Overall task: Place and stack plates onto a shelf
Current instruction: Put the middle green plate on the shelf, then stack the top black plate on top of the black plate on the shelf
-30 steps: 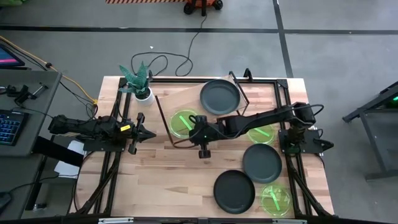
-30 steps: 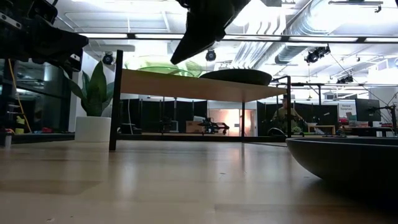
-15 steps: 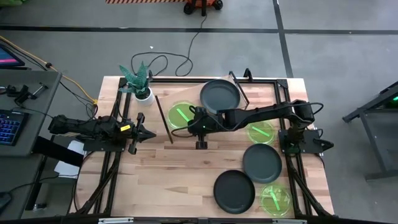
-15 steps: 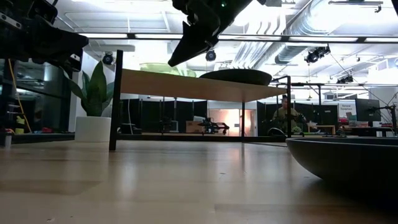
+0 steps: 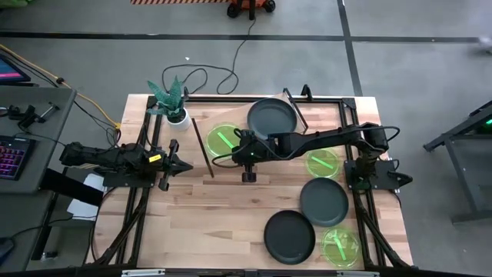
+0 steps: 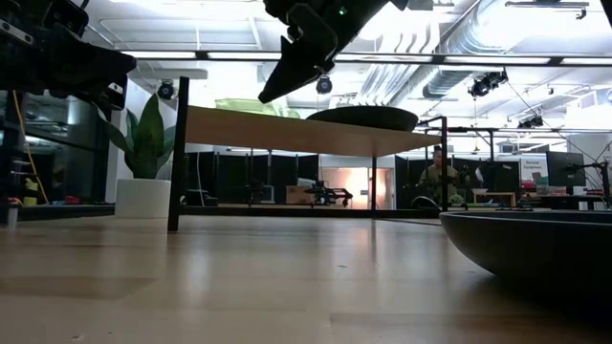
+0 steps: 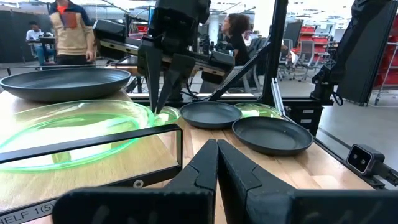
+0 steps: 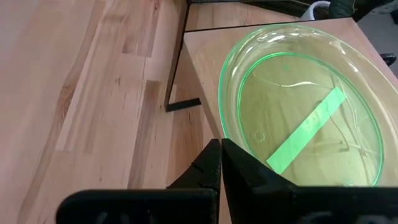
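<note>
A green plate [image 5: 223,140] lies flat on the left part of the shelf [image 5: 231,115], beside a dark grey plate [image 5: 271,118] also resting there. My right gripper [image 5: 238,148] is at the green plate's near-right rim, shut on it; the right wrist view shows the plate [image 8: 298,118] just past the fingertips. Two green plates [image 5: 323,163] [image 5: 340,248] and two grey ones [image 5: 324,201] [image 5: 289,237] sit on the tabletop at the right. My left gripper [image 5: 187,165] waits shut, left of the shelf. My right gripper pinches the green plate's rim [image 8: 220,127] at the side nearest the shelf's near edge, only at the fingertips [image 7: 159,99]. The fingers slant down from the near-right side. The plate lies flat on the shelf board [image 8: 205,68], not lifted.
A potted plant [image 5: 171,100] stands at the table's far-left corner beside the shelf. Black frame rails run along both table sides. The shelf's thin black legs [image 6: 175,153] stand on the tabletop, with bare wood in the near-left area [image 5: 207,223].
My right gripper moved toward the far edge, carrying the green plate with it. The plate, raised and tilted over the shelf's near edge a second ago, now lies flat farther in on the shelf. Little has moved in the last half second.
</note>
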{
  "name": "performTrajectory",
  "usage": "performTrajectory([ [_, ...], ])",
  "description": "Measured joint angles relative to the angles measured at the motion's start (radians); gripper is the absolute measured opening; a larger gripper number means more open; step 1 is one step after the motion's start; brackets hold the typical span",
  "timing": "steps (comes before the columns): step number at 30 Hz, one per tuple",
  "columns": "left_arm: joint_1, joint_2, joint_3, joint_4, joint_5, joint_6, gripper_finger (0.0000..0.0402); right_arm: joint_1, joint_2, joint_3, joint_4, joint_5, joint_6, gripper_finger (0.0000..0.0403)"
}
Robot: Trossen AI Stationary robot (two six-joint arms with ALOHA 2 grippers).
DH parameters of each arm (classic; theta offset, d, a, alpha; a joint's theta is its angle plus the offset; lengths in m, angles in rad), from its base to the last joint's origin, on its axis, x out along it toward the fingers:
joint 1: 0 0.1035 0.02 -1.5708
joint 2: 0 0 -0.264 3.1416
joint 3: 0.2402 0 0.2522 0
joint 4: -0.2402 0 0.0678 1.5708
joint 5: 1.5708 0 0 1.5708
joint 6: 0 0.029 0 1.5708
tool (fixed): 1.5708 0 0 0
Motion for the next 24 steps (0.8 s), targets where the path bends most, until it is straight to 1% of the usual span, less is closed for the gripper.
performTrajectory([
  [9,0.0,0.0,0.0,0.0,0.0,0.0,0.0,0.001,-0.008,0.0,-0.018,0.0,0.0,0.0],
  [17,0.0,0.0,0.0,0.0,0.0,0.0,0.0,0.001,-0.061,0.0,-0.087,-0.011,0.026,0.0],
  [24,0.0,0.001,0.0,0.0,0.0,0.0,0.0,-0.004,-0.088,0.0,-0.205,-0.02,0.043,0.0],
])
